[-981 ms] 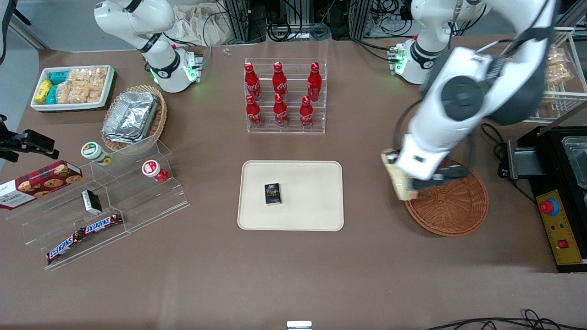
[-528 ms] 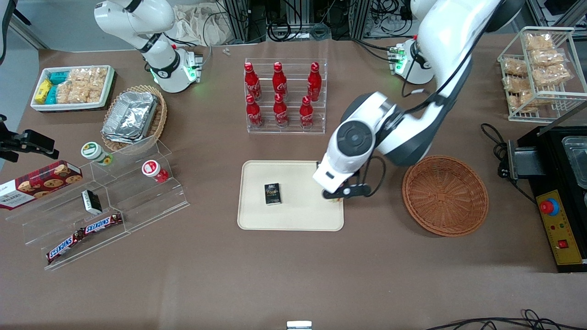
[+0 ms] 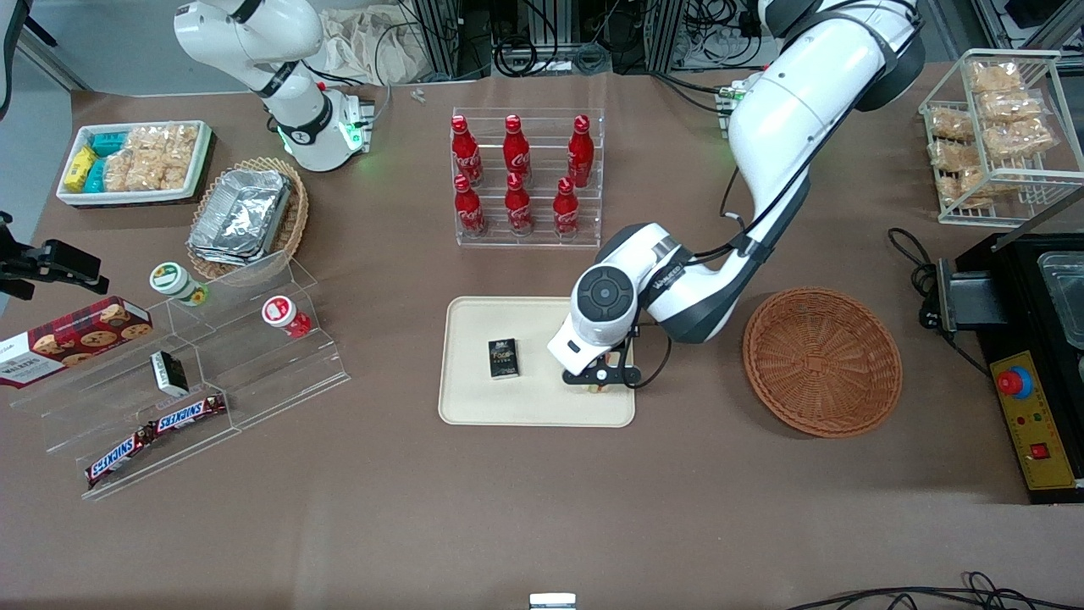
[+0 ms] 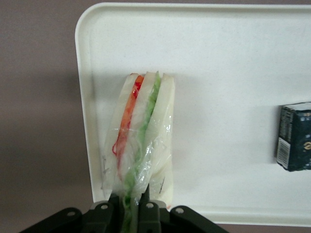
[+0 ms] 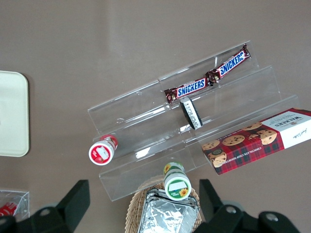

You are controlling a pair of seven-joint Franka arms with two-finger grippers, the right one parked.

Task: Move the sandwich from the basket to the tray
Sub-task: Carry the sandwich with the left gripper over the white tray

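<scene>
Gripper (image 4: 130,206) clamps the sandwich (image 4: 141,136) low over the tray (image 3: 542,407). A dark box (image 3: 503,357) lies nearby on it; the basket (image 3: 821,362) sits apart.

This is a robotics lab dressed up as a small snack shop: two white arms are bolted to a brown-covered table (image 3: 508,508), with bundles of cables (image 3: 542,42) and aluminium framing along the edge farthest from the front camera and an emergency-stop box (image 3: 1029,419) at the working arm's end. Shop goods are laid out as on a counter, with red cola bottles (image 3: 517,174) in a clear tiered rack, chocolate bars (image 3: 157,432) and a cookie box (image 3: 68,337) on acrylic steps, and snack packets in a wire rack (image 3: 991,127). The working arm's claw (image 3: 597,385) hangs over a cream tray (image 3: 542,407) near the table's middle.
</scene>
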